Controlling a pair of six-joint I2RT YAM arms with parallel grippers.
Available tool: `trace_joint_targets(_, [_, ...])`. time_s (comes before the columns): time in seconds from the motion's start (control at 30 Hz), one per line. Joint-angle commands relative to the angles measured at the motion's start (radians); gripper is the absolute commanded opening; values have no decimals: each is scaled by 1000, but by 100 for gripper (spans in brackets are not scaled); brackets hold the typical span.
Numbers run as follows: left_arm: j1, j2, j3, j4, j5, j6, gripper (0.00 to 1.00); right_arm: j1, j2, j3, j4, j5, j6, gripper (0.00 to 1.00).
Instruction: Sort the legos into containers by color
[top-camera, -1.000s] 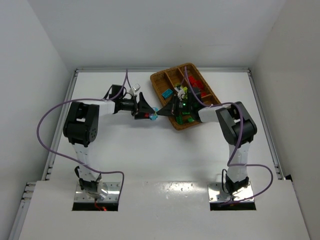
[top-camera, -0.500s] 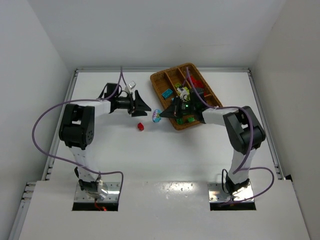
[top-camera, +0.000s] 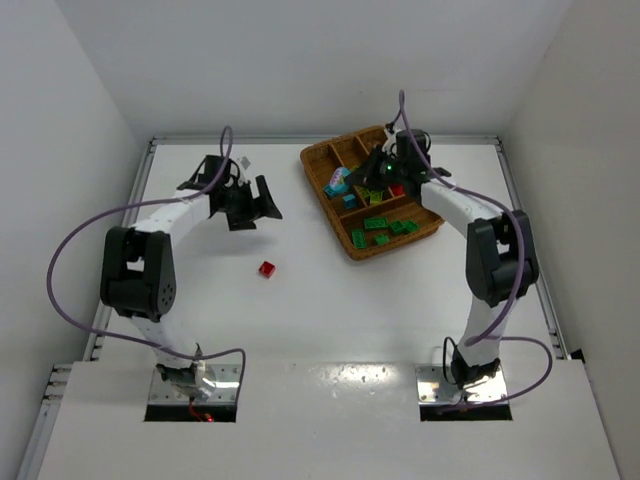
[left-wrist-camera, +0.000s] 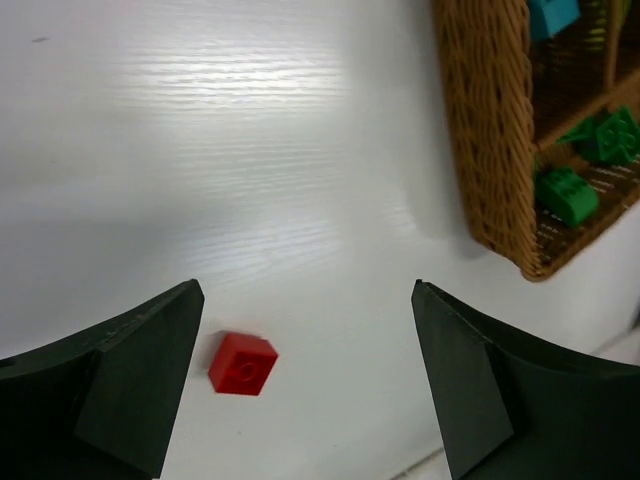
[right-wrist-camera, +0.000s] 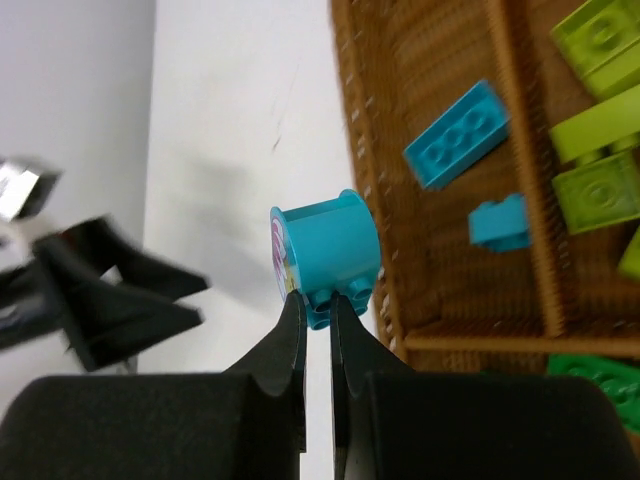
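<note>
Both arms have pulled back from mid-frame, leaving the red brick (top-camera: 266, 269) alone on the table (top-camera: 300, 330), low-centre, just down-frame of the left gripper (top-camera: 252, 203), the nearer one, its jaws wide and empty. Higher right, the right gripper (right-wrist-camera: 318, 303) pinches a cyan piece (right-wrist-camera: 325, 255) over the left wall of the tray (right-wrist-camera: 362, 180). Blue bricks (right-wrist-camera: 455, 135) lie just rightward, with the tray's wicker around them.

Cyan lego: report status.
Right gripper shut on cyan lego, over tray edge. Left gripper open, empty. Red lego loose outside tray.

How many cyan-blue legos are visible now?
3. A round lego is held in the right pincer; a long brick and a small brick lie in the wicker tray. Others may be hidden.
</note>
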Motion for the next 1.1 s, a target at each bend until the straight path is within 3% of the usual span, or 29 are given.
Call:
trace_joint_targets(0.0, [-44, -83, 28, -100, -269, 36, 92, -9, 72, 77, -77, 97, -22, 0])
trace_joint_targets(0.23, [-120, -136, -17, -173, -422, 22, 93, 11, 245, 316, -182, 172, -47, 1])
trace_joint_targets(0.27, [-136, -148, -29, -190, -441, 22, 93, 11, 254, 329, -192, 172, -61, 15])
trace_joint_targets(0.37, [-146, -184, -40, -206, -487, 22, 93, 22, 264, 373, -226, 172, -97, 40])
trace_joint_targets(0.4, [-146, -193, -53, -218, -487, 36, 93, 22, 247, 374, -235, 198, -108, 56])
trace_joint_targets(0.43, [-146, -193, -67, -218, -487, 46, 93, 32, 219, 374, -235, 198, -134, 59])
trace_joint_targets(0.6, [-236, -182, -78, -241, -500, 116, 94, 32, 62, 224, -228, 218, -153, 62])
trace_joint_targets(0.77, [-340, -112, -98, -241, -632, 105, 94, 32, -155, -21, -211, 284, -173, 62])
trace_joint_targets(0.8, [-370, -101, -98, -241, -672, 85, 94, 32, -222, -54, -221, 295, -173, 66])
trace_joint_targets(0.9, [-388, -69, -98, -241, -727, 24, 94, 32, -317, -174, -255, 329, -191, 68])
trace_joint_targets(1.07, [-378, -78, -149, -189, -761, -10, 85, 23, -469, -314, -294, 340, -191, 69])
